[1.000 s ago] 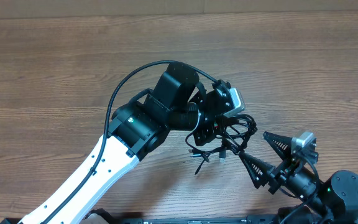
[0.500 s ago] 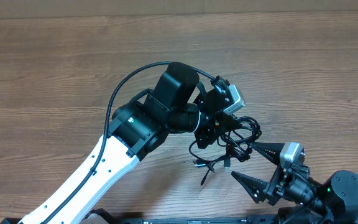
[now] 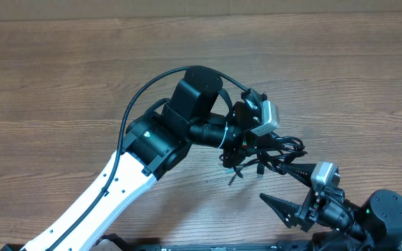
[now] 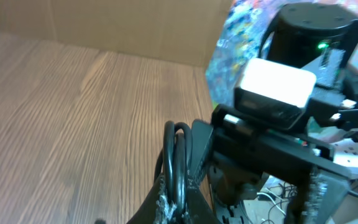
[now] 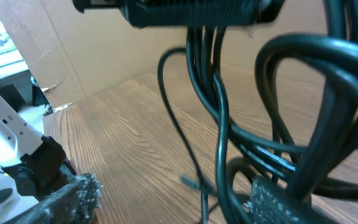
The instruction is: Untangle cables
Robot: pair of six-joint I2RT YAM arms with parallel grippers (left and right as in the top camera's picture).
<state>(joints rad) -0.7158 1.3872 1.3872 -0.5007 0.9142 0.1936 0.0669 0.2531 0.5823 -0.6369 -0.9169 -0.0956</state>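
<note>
left gripper (image 3: 241,148), clamped on the knotted bunch of thin black cables (image 3: 279,148), has swung it onto a finger of the wide-open right gripper (image 3: 271,183); strand pick looks next.

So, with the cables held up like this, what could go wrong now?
1. The left gripper clamps several strands of the cables together, so pulling may tighten the knot.
2. The open right gripper has one finger among the loops; closing may catch more than one strand.

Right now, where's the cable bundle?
Overhead view, right of centre: the cables hang bunched from the left hand, next to the upper finger of the open right hand.
</note>
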